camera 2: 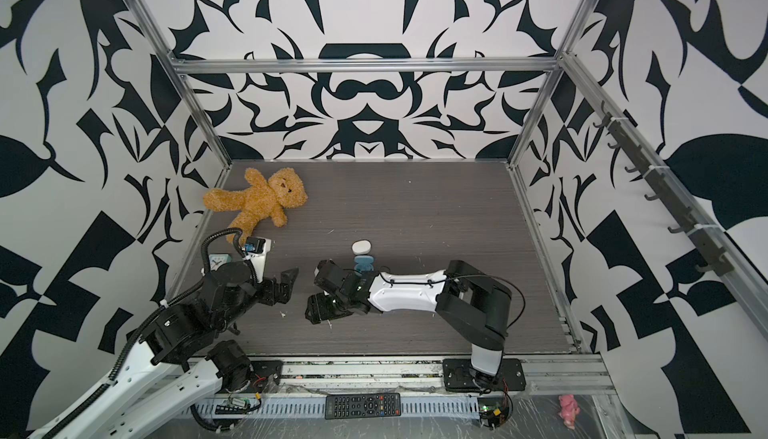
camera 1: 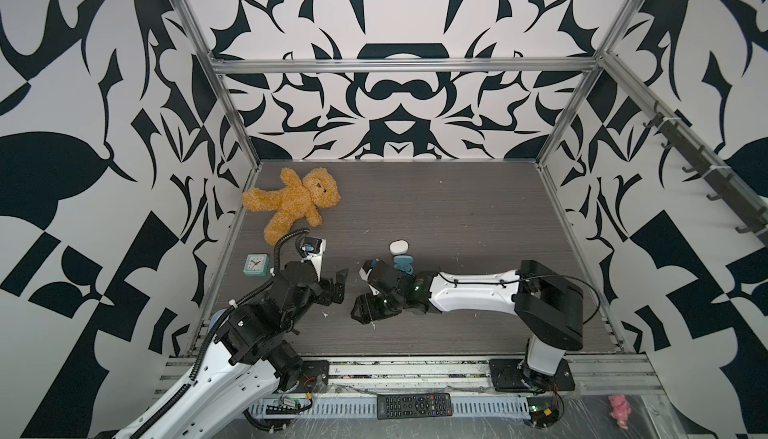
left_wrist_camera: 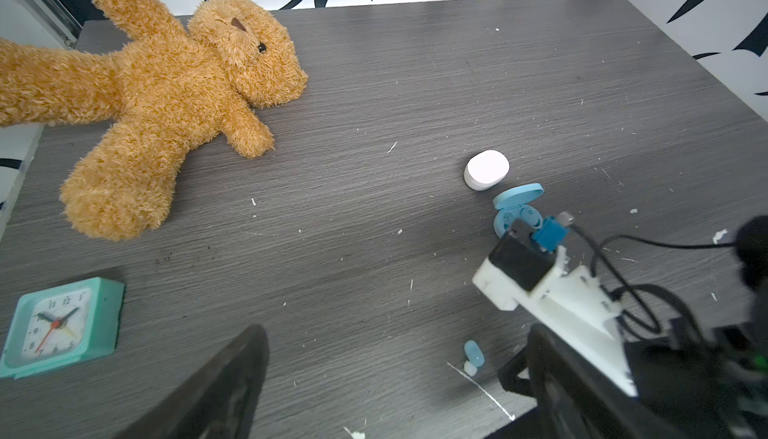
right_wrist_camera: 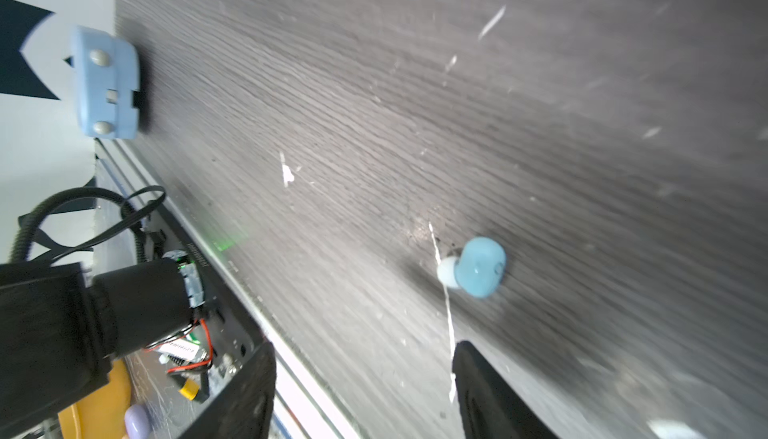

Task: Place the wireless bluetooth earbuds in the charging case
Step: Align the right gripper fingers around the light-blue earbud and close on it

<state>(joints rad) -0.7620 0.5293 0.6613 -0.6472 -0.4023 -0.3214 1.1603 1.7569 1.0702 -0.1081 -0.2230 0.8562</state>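
Note:
One light blue earbud (right_wrist_camera: 478,266) with a white tip lies on the grey table, also seen in the left wrist view as the earbud (left_wrist_camera: 473,354). My right gripper (right_wrist_camera: 363,345) is open and empty, and the bud rests just beyond one fingertip. In both top views the right gripper (camera 1: 360,302) (camera 2: 314,302) covers the bud. The light blue charging case (camera 1: 403,262) (left_wrist_camera: 515,208) stands open behind the right wrist, which partly hides it. A shut white case (camera 1: 399,247) (left_wrist_camera: 486,169) sits just beyond it. My left gripper (camera 1: 338,287) (left_wrist_camera: 397,333) hangs open and empty to the left.
A brown teddy bear (camera 1: 291,204) lies at the back left. A teal alarm clock (camera 1: 254,266) stands by the left wall. On the front ledge are a black remote (camera 1: 413,405) and a pink toy (camera 1: 619,410). White flecks dot the table.

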